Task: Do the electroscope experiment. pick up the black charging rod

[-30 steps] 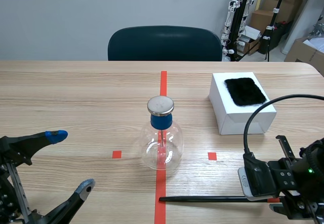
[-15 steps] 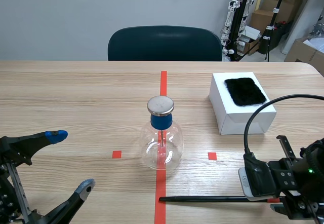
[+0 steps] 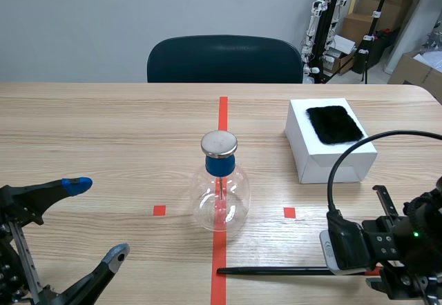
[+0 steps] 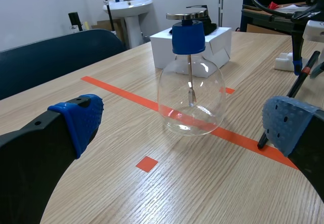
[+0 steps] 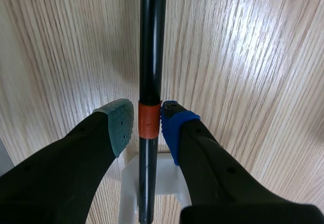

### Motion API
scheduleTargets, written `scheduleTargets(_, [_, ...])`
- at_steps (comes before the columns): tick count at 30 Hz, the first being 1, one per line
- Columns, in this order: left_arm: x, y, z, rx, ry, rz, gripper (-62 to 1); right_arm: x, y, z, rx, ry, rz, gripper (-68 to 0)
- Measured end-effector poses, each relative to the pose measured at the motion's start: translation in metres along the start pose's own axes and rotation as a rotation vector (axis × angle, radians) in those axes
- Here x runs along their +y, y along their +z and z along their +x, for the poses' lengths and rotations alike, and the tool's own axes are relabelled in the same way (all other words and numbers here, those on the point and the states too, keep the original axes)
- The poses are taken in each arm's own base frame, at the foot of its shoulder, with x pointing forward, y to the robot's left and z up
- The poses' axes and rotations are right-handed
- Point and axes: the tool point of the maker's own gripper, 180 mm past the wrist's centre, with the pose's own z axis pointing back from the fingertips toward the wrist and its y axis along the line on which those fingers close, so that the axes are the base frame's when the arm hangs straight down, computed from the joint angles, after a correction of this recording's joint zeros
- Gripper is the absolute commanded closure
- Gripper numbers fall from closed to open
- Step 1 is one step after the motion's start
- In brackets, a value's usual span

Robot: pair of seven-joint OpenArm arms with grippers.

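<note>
While right gripper pinches the black charging rod near its end, left gripper wide, I expect the rod to droop on lift.

The rod is black with an orange-red band. The dotted pads are grey-green and blue. The clear flask has a blue stopper and silver cap. The white box bears a black patch.
</note>
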Motion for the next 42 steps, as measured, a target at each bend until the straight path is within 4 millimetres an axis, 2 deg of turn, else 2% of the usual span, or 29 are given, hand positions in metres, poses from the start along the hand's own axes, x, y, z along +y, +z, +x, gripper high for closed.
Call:
scheduleTargets(6, [0.000, 0.000, 0.000, 0.000, 0.000, 0.000, -62.3, 0.000, 0.000, -0.001, 0.004, 0.000, 0.000, -14.9])
scheduleTargets(11, [0.000, 0.000, 0.000, 0.000, 0.000, 0.000, -62.3, 0.000, 0.000, 0.000, 0.001, 0.000, 0.000, -6.3])
scheduleTargets(17, [0.000, 0.000, 0.000, 0.000, 0.000, 0.000, -62.3, 0.000, 0.000, 0.002, -0.013, 0.000, 0.000, -0.6])
scheduleTargets(31, [0.000, 0.000, 0.000, 0.000, 0.000, 0.000, -62.3, 0.000, 0.000, 0.004, -0.024, 0.002, -0.001, -0.6])
scheduleTargets(36, [0.000, 0.000, 0.000, 0.000, 0.000, 0.000, -62.3, 0.000, 0.001, 0.011, -0.074, 0.003, -0.001, -0.6])
scheduleTargets(42, [0.000, 0.000, 0.000, 0.000, 0.000, 0.000, -62.3, 0.000, 0.006, 0.000, -0.053, 0.013, -0.003, -0.6])
